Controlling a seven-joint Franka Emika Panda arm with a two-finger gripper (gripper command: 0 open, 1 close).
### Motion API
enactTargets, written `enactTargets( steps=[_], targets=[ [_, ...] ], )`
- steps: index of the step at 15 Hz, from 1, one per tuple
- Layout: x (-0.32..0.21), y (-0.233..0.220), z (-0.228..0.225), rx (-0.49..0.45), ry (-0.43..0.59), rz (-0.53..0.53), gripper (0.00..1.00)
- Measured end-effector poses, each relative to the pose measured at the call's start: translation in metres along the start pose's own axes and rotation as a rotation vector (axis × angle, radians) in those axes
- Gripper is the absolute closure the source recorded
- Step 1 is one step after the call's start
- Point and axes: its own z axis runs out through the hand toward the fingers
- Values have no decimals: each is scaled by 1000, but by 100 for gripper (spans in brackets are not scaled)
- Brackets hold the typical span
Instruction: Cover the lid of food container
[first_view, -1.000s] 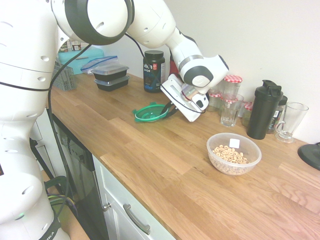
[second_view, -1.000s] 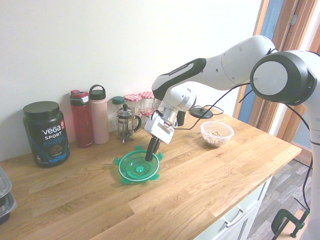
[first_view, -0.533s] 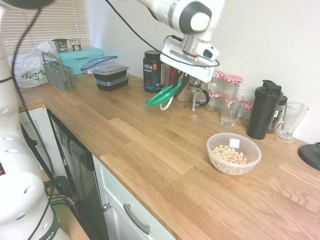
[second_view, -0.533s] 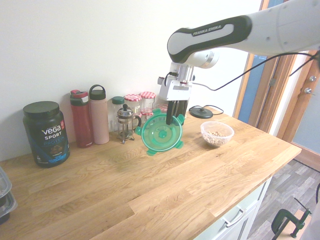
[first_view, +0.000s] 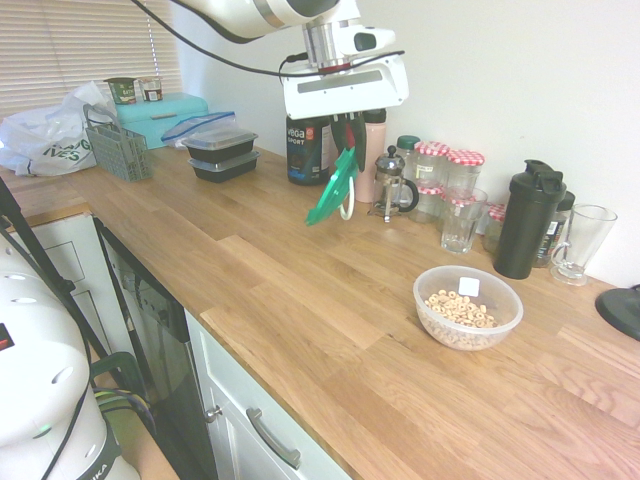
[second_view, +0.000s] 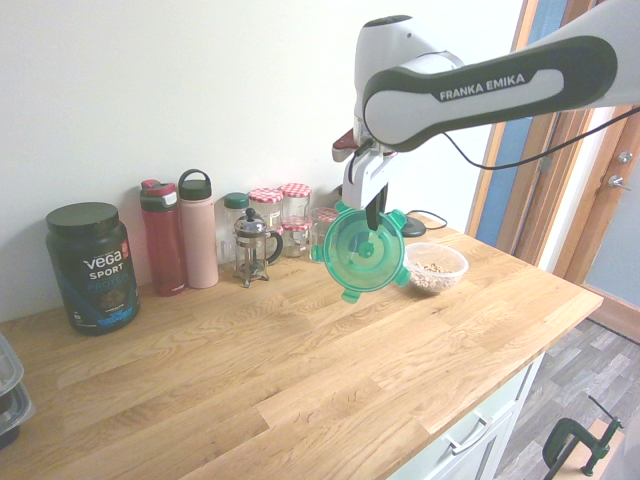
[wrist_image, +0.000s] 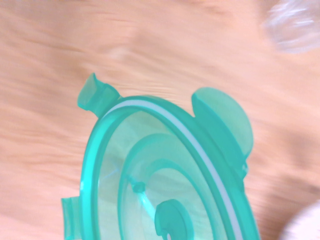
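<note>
The round green lid (first_view: 333, 192) hangs in the air above the wooden counter, tipped almost on edge. My gripper (first_view: 349, 143) is shut on its upper rim, well above the worktop. The second exterior view shows the lid (second_view: 365, 250) face-on beneath the gripper (second_view: 372, 216), just left of the food container (second_view: 435, 267). That container (first_view: 468, 307) is a clear round bowl of ring cereal with a white sticker, standing uncovered on the counter. In the wrist view the lid (wrist_image: 165, 175) fills the lower half, with blurred wood behind it.
A French press (first_view: 392, 186), jars with red checked caps (first_view: 450, 170), a glass (first_view: 463, 220) and a black shaker (first_view: 527, 220) line the wall. Black meal-prep boxes (first_view: 222, 150) sit further along. A Vega tub (second_view: 92, 267) and two bottles (second_view: 182, 232) stand by the wall.
The lid was lifted off the counter in my shut gripper and carried along the counter toward the cereal bowl. It swung from lying flat to hanging nearly vertical.
</note>
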Motion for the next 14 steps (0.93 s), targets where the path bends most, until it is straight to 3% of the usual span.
enactTargets(
  steps=[9, 14],
  targets=[
    [22, 10, 3, -415, 396, 156, 100],
    [31, 35, 36, -706, 540, 263, 100]
  ],
)
